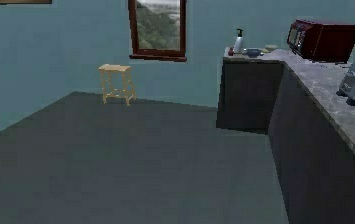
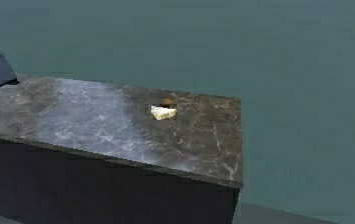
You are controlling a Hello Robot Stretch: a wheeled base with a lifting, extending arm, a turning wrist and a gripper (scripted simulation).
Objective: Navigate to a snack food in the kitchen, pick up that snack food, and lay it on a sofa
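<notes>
Arm side view: pale chunk [image 2: 164,112] lies on counter [image 2: 75,125], toward its far edge.
Forward view: microwave [image 1: 323,40] at right; stool [image 1: 115,83] near window [image 1: 158,27].
Pincer: grip cannot be told.

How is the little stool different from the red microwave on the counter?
The stool is pale wood; the microwave is dark red. The stool stands on the floor; the microwave sits up on the counter. The stool has thin legs with gaps; the microwave is a solid box. Both stand upright by the far wall.
</notes>
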